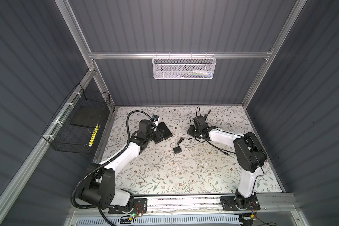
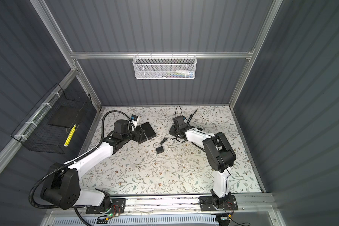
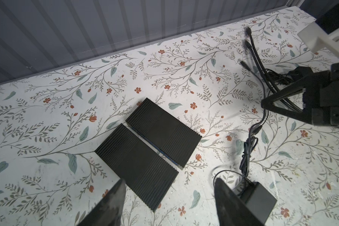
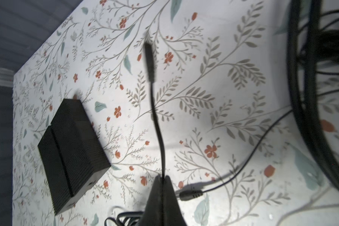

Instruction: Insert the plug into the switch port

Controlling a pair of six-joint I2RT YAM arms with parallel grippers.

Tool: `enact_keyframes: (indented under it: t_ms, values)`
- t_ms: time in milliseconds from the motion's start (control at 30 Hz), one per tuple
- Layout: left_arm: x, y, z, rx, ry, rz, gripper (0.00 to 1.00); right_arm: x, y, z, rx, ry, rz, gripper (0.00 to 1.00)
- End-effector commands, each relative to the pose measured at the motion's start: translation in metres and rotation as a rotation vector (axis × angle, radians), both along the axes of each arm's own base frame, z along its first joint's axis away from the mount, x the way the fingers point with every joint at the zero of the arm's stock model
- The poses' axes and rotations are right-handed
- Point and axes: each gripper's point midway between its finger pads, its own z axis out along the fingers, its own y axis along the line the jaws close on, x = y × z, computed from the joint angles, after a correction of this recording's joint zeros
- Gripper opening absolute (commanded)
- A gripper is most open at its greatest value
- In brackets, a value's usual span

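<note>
The plug [image 4: 150, 60] projects on its cable [image 4: 158, 127], which the right gripper [image 4: 162, 177] pinches tight. The switch [image 3: 162, 135] (blue face against a second black box [image 3: 135, 168]) lies just ahead of the left gripper [image 3: 169, 181], fingers spread; its port is apparently too small to discern.

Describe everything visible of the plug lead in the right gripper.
The plug lead is thin, black and flexible, pinched between the shut jaws of the right gripper. Its free end curves out beyond them, seemingly clear of the tabletop, ending in a thicker barrel plug, blurred. It touches only the gripper; the ribbed black boxes lie apart.
</note>
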Motion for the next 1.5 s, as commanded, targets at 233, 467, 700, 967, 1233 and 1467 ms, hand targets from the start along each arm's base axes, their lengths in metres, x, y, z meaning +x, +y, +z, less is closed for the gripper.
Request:
enact_keyframes:
  t_ms: [233,467,700,967,1233,1467]
  values:
    - [-0.016,-0.035,0.027,-0.197,0.015,-0.149,0.72,-0.036,0.027,0.032,0.054,-0.116,0.351,0.0]
    - [-0.034,-0.077,0.031,-0.398,0.088,-0.361,0.72,-0.057,0.006,0.042,-0.023,-0.179,0.449,0.0]
    - [-0.058,-0.123,0.0,-0.429,0.226,-0.563,0.58,-0.058,0.009,0.054,0.006,-0.194,0.467,0.0]
    - [-0.072,-0.153,-0.02,-0.434,0.263,-0.619,0.6,-0.063,0.016,0.061,0.058,-0.205,0.502,0.0]
    - [-0.065,-0.155,-0.039,-0.417,0.272,-0.597,0.62,-0.062,0.015,0.062,0.098,-0.194,0.469,0.0]
    - [-0.054,-0.155,-0.047,-0.39,0.246,-0.571,0.62,-0.068,0.017,0.067,0.139,-0.195,0.481,0.0]
